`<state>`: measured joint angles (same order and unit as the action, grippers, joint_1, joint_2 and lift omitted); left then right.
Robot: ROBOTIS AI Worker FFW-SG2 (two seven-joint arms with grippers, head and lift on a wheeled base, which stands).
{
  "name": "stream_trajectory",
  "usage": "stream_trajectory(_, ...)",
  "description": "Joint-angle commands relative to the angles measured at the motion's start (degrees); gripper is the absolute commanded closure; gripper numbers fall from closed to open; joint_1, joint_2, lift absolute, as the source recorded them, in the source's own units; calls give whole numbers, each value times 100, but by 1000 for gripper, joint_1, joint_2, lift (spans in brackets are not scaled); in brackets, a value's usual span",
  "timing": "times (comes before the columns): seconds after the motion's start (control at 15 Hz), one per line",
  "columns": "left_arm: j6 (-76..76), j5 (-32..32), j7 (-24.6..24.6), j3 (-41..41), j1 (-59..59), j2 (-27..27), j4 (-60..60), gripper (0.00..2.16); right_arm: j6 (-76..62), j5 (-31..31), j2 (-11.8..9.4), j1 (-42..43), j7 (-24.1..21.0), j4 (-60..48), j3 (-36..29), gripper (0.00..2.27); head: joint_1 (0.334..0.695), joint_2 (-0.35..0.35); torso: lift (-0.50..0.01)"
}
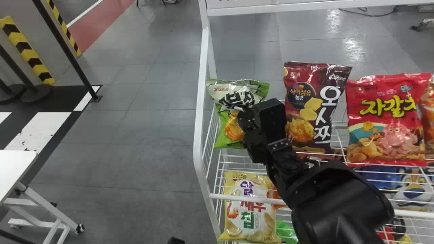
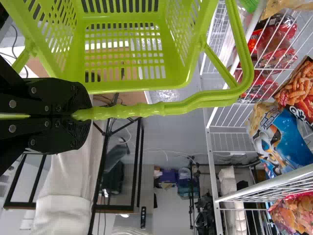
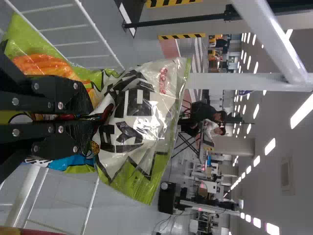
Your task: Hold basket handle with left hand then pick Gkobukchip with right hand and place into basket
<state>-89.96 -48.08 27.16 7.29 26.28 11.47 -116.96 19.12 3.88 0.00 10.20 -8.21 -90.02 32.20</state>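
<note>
Right gripper (image 3: 90, 117): its jaws are nearly together, pinching the bag's front; don't squeeze harder, the slick film could crease or slip.
Gkobukchip (image 1: 234, 130): in your right jaws, at the 9 o'clock end of the wire rack (image 1: 249, 197) in the head view. Raise it straight up before you turn.
Brown bag (image 1: 307, 105): close by at 3 o'clock; avoid brushing it.
Side rail (image 1: 200, 101): at 9 o'clock; lift the bag's lower edge well over it.
Floor (image 1: 145, 135): open room past the rail at 9 o'clock for your swing.
Left gripper (image 2: 73, 115): jaws closed on the basket handle (image 2: 132, 111); hold it steady.
Basket (image 2: 142, 87): near the rack, probably towards 7 o'clock. Come in above its rim, clear of the handle, and lower before releasing.
</note>
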Motion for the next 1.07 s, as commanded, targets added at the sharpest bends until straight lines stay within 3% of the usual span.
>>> stream_trajectory(0.0, -7, 0, -9, 1, 0, -13, -11, 1706, 18, -54, 5, -176, -75, -438, 14, 2020, 695, 194, -32)
stream_trajectory(0.2, -7, 0, -62, 1, 0, -31, -37, 1706, 141, -80, -26, -598, -119, -1238, 14, 2020, 695, 203, -32)
stream_trajectory(0.47, -7, 0, -150, -8, 61, -48, -213, 1706, 703, -116, -773, -1275, -400, -2565, -47, 2017, 695, 192, -32)
stream_trajectory(0.8, -7, -79, -290, -8, 343, -57, -872, 1706, 1143, -45, -1749, -2312, -550, -4120, -627, 2017, 695, 66, -32)
stream_trajectory(1.0, -7, -158, -325, -61, 404, -57, -1127, 1706, 1512, -19, -2065, -2927, -550, -4929, -1049, 2017, 695, -5, -32)
